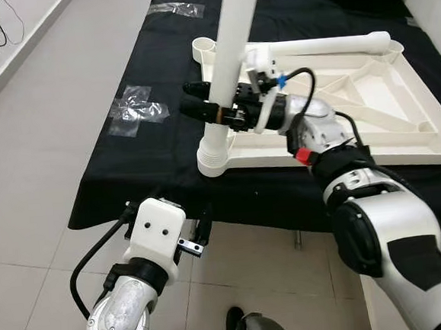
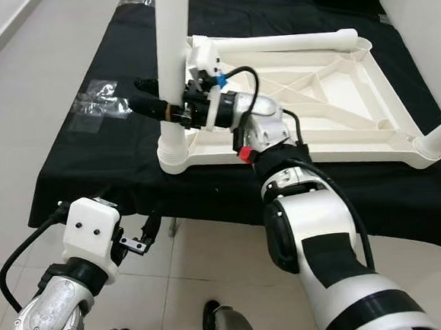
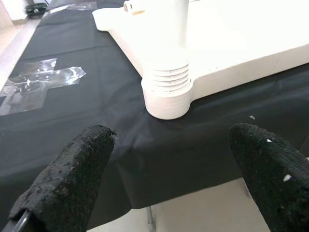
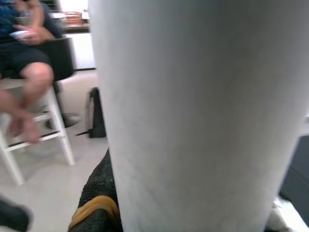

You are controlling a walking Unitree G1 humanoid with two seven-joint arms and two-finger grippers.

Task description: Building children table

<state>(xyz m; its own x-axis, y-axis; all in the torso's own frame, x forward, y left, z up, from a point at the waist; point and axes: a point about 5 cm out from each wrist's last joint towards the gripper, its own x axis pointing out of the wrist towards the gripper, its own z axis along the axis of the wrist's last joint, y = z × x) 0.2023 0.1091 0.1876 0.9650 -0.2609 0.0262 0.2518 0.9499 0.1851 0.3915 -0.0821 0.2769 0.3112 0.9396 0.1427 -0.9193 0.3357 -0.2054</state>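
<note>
The white tabletop [image 1: 353, 109] lies upside down on the black-draped counter [image 1: 153, 178]. An upright white leg [image 1: 228, 65] stands in its corner socket at about 9 o'clock, gripped by the right claw [image 1: 200, 105]. The left claw [image 3: 169, 179], fingers spread, hovers near the counter's edge at 6 o'clock. A seated person [image 4: 24, 63] appears blurred.
</note>
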